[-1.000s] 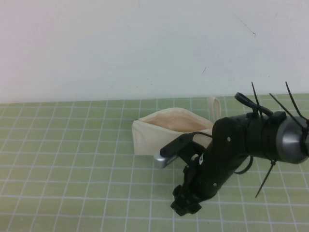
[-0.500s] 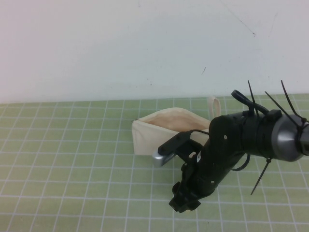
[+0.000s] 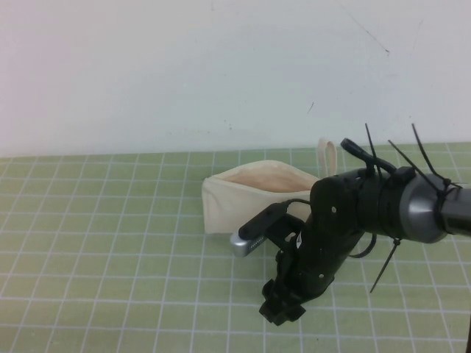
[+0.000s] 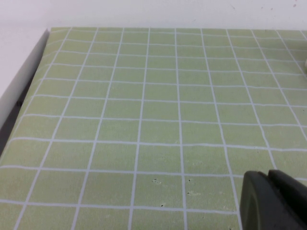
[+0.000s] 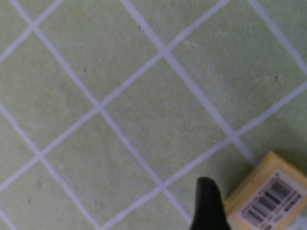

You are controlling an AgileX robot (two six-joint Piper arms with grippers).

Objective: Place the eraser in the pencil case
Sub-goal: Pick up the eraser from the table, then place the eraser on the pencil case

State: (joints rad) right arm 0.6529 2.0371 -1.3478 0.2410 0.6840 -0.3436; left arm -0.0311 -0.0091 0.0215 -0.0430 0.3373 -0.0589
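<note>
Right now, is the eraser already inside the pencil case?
No: the right wrist view shows the eraser lying on the green grid mat, beside the right tool's fingertip.

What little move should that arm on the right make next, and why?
Probably a slight shift sideways, to centre on the eraser, then close. The right gripper is low over the mat in front of the case; its wrist view shows one fingertip beside the eraser, which lies flat on the mat, ungrasped. The left gripper sits parked over bare mat.
</note>
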